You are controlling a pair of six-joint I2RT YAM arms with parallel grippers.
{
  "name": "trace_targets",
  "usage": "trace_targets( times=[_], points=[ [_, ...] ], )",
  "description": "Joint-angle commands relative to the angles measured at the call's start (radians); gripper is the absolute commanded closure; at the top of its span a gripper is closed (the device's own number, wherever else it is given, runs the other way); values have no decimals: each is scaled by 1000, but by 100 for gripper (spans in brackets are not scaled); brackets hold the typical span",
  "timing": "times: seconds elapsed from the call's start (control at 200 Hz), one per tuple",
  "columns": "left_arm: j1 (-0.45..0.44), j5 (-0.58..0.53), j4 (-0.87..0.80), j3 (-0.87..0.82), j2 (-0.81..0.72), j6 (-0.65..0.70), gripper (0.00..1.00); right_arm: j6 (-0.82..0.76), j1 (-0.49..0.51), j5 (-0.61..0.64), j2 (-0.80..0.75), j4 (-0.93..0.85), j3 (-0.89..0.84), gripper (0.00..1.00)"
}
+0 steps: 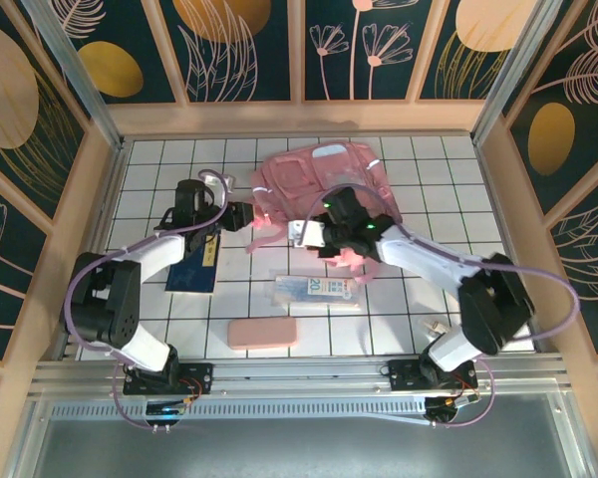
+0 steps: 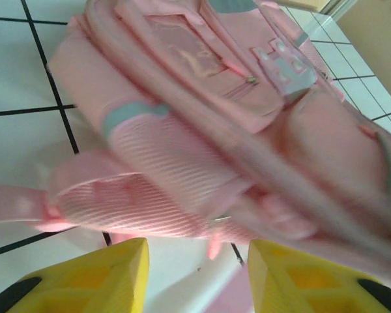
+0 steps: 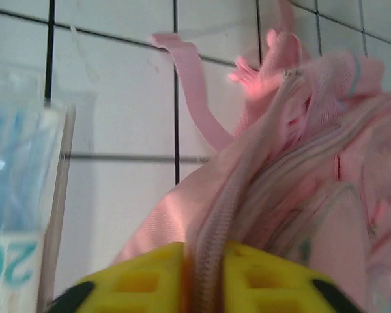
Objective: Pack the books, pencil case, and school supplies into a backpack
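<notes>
Packet [image 1: 314, 289] reads "20"; left gripper [image 2: 197, 261] stands parted, right gripper [image 3: 205, 264] pinches zipper edge of backpack [image 3: 352, 163].

Top view set high behind the arm bases [image 1: 164, 380], faced down over the whole table [image 1: 159, 154]; both wrist views held low and close, the backpack [image 1: 319, 184] being shared by all three.

Backpack [image 1: 309, 179] blocks the far middle — bare tiles [image 1: 448, 169] flank it.

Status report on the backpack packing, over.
Left gripper open, facing backpack. Right gripper pinching backpack's zipper edge. Book, packet, pencil case on table, unpacked. Nothing blocking.
</notes>
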Motion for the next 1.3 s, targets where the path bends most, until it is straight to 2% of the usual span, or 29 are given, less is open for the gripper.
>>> trace_targets(
  times=[0.0, 0.065, 0.11, 0.21, 0.29, 0.32, 0.325, 0.33, 0.335, 0.34, 0.35, 0.38, 0.415, 0.455, 0.475, 0.5, 0.55, 0.641, 0.726, 0.746, 0.806, 0.916, 0.986, 1.046, 1.206, 1.291],
  points=[
    [-5, 2, -98, 41, -80, 48, 54, 91, 34, -6, 80, 137, 63, 67],
    [-5, 28, -133, 58, -121, 107, 52, 140, 32, 1, 74, 179, 56, 60],
    [-4, 75, -144, 67, -144, 171, 51, 181, 23, -17, 41, 209, 36, 51],
    [-12, 187, -179, 95, -155, 340, 51, 306, -17, -84, -74, 220, -2, 49],
    [-56, 200, -248, 144, -135, 487, 52, 458, -69, -46, -196, 286, -73, 49],
    [-84, 180, -279, 160, -122, 545, 51, 537, -86, 12, -247, 333, -106, 48],
    [-92, 177, -284, 160, -119, 554, 51, 552, -90, 25, -255, 340, -112, 45],
    [-98, 174, -291, 160, -116, 566, 50, 568, -92, 40, -263, 348, -117, 34],
    [-103, 169, -298, 177, -113, 576, 50, 584, -95, 56, -271, 355, -123, 18],
    [-108, 166, -303, 187, -110, 585, 50, 601, -97, 71, -278, 362, -128, 10],
    [-122, 159, -316, 199, -104, 605, 50, 636, -104, 105, -294, 375, -138, 3],
    [-161, 132, -351, 229, -81, 666, 49, 764, -125, 216, -335, 400, -156, 1],
    [-209, 99, -383, 259, -52, 721, 49, 976, -151, 422, -372, 375, -158, 1],
    [-256, 78, -406, 293, -15, 769, 48, 1244, -179, 620, -398, 207, -127, 1],
    [-280, 77, -416, 310, 5, 790, 48, 1381, -223, 657, -405, 108, -106, 1],
    [-304, 75, -422, 329, 31, 806, 48, 1478, -285, 624, -409, 3, -82, 1],
    [-343, 74, -428, 364, 74, 836, 48, 1566, -422, 409, -399, -125, -56, 1],
    [-414, 24, -454, 416, 143, 910, 48, 1610, -591, 132, -354, -235, -56, 1],
    [-463, -44, -484, 471, 214, 946, 47, 1540, -669, 1, -290, -273, -58, 3],
    [-469, -46, -495, 487, 229, 953, 47, 1515, -683, -26, -273, -279, -56, 6],
    [-487, -55, -503, 524, 265, 953, 47, 1438, -720, -88, -219, -278, -54, 26],
    [-515, -65, -510, 565, 302, 946, 47, 1371, -739, -154, -130, -257, -42, 40],
    [-524, -40, -494, 556, 300, 928, 48, 1366, -739, -178, -79, -254, -27, 58],
    [-526, -21, -459, 529, 285, 900, 48, 1368, -739, -220, -37, -257, -16, 69],
    [-529, 17, -400, 473, 250, 851, 47, 1376, -720, -225, 27, -262, -18, 68],
    [-531, 30, -382, 464, 249, 831, 47, 1381, -717, -232, 46, -256, -18, 72]
  ],
)
